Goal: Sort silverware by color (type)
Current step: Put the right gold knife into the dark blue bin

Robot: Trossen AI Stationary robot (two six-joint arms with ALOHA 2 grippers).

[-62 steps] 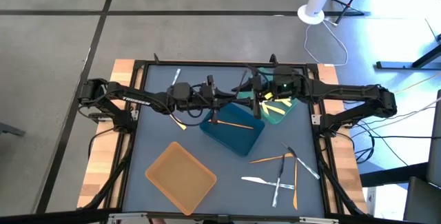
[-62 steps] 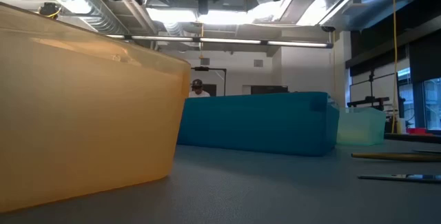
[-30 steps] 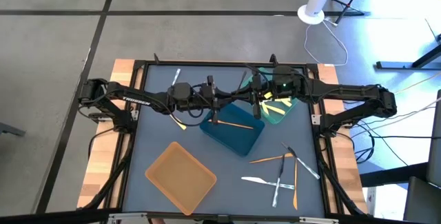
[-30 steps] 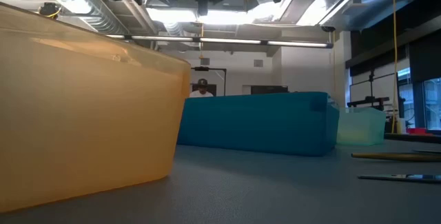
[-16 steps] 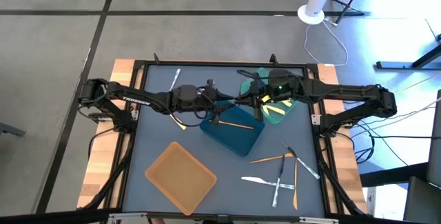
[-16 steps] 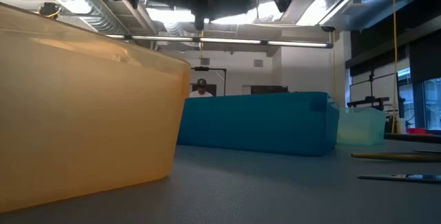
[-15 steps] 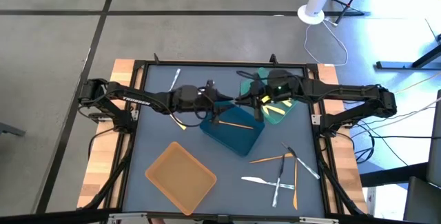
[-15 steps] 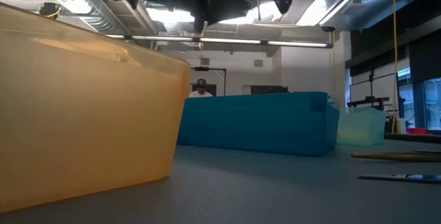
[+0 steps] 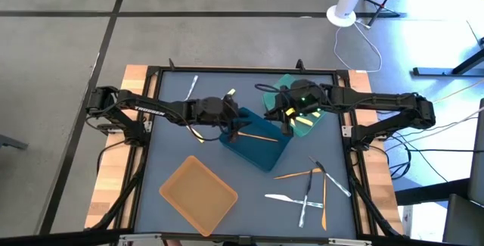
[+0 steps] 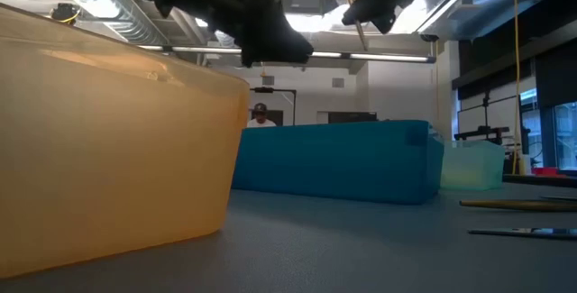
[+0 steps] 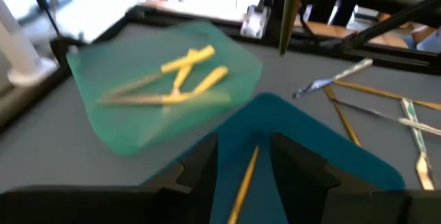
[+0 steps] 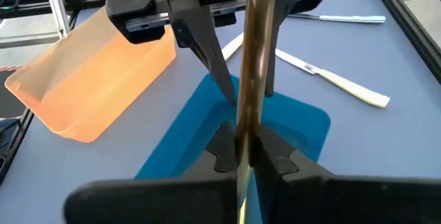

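In the high view, the left gripper (image 9: 231, 129) is seen over the far-left edge of the blue tray (image 9: 255, 149), its jaws parted and nothing held between them. An orange piece (image 9: 261, 136) lies inside that tray. The right gripper (image 9: 284, 121) is poised between the blue tray and the teal tray (image 9: 302, 117), where yellow pieces (image 9: 301, 112) lie. More cutlery (image 9: 308, 189), orange and pale, is scattered on the table (image 9: 166, 155) toward the near right. An empty-looking orange tray (image 9: 198, 194) sits at the near left, and a pale piece (image 9: 190, 88) lies at the far left.

In the low view, the orange tray (image 10: 108, 140) fills the left, the blue tray (image 10: 338, 162) stands behind it, and both arms hang above.

In the left wrist view, the parted fingers (image 11: 200, 169) frame the orange piece (image 11: 242, 182) in the blue tray (image 11: 310, 148); yellow pieces (image 11: 182, 76) rest in the teal tray (image 11: 124, 127).

In the right wrist view, the right gripper (image 12: 242, 148) is clamped on a thin upright utensil (image 12: 256, 58) above the blue tray (image 12: 186, 148).
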